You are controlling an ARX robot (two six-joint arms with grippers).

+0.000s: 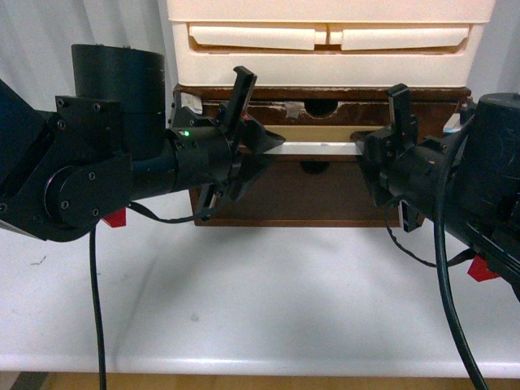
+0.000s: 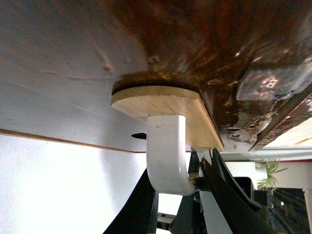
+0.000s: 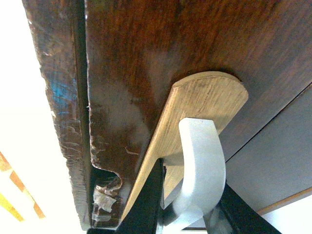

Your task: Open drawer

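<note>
Gripper on your left arm is clenched on the left end of the white bar handle. In the left wrist view its dark fingers sit tight either side of the bar, just off the post that rises from the tan oval plate.

That handle belongs to the drawer, the dark brown front with the chipped top edge. It stands at the back of the tabletop, straight ahead of you and directly under the cream plastic drawers. Whether it has come out of its frame at all, you cannot tell from these views.

On the right, the right gripper is likewise clamped on the bar's other end, its fingers flanking the post by the plate.

With a hold at each end, draw both arms straight back toward yourself at one pace and one height. If one side leads, the wide front will likely skew and bind. Pull gently at first. The cabinet looks free-standing, so it may slide on the tabletop instead of opening, taking the cream unit with it.

No brand, label or writing can be read. The only marking is a small green light on the left arm.
</note>
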